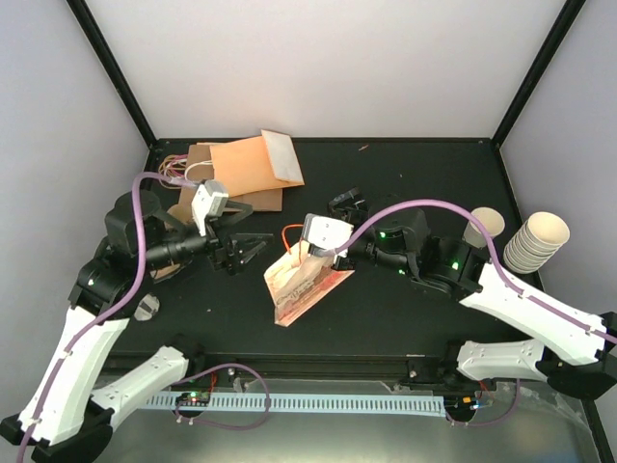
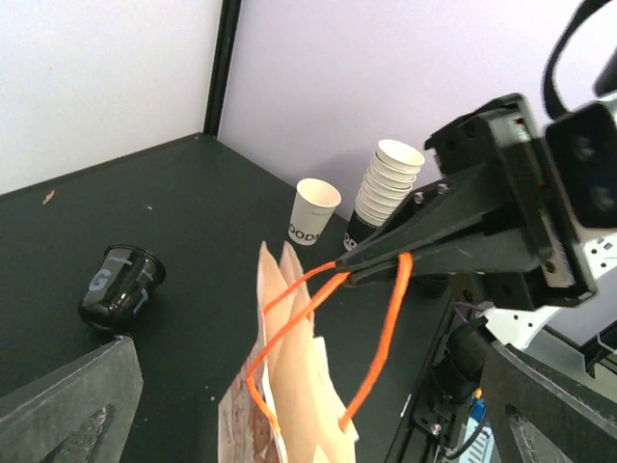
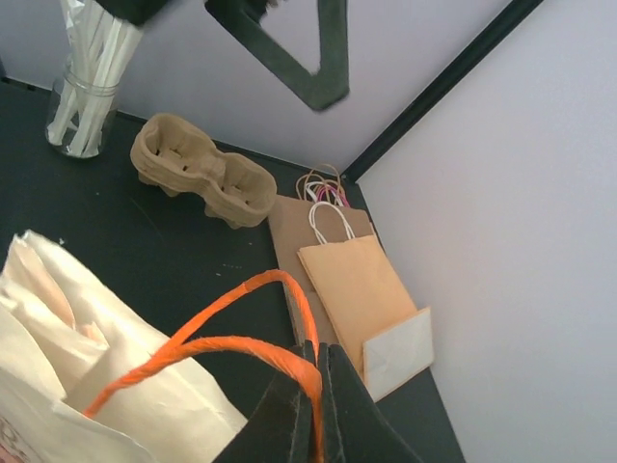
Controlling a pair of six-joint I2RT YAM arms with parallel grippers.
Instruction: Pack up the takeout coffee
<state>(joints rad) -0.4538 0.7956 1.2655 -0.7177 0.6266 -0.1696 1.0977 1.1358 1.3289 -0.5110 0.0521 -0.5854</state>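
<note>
The takeout coffee (image 1: 482, 226) is a small cream cup with dark print, upright at the table's right side and untouched; the left wrist view shows the same cup (image 2: 315, 210). A cream paper bag (image 1: 302, 282) with orange handles stands mid-table. My right gripper (image 1: 312, 255) is shut on the orange handle (image 3: 253, 345), its fingers (image 3: 289, 420) pinched flat, and it holds the bag (image 2: 289, 376) up. My left gripper (image 1: 253, 249) hangs open just left of the bag, its mouth facing the bag, nothing between its fingers (image 2: 72, 405).
A tall stack of nested cups (image 1: 536, 241) stands right of the coffee. A black cup (image 2: 120, 285) lies on its side behind the bag. Flat paper bags (image 1: 246, 169) lie at the back left. A pulp cup carrier (image 3: 202, 169) and a jar of straws (image 3: 82, 96) are on the left.
</note>
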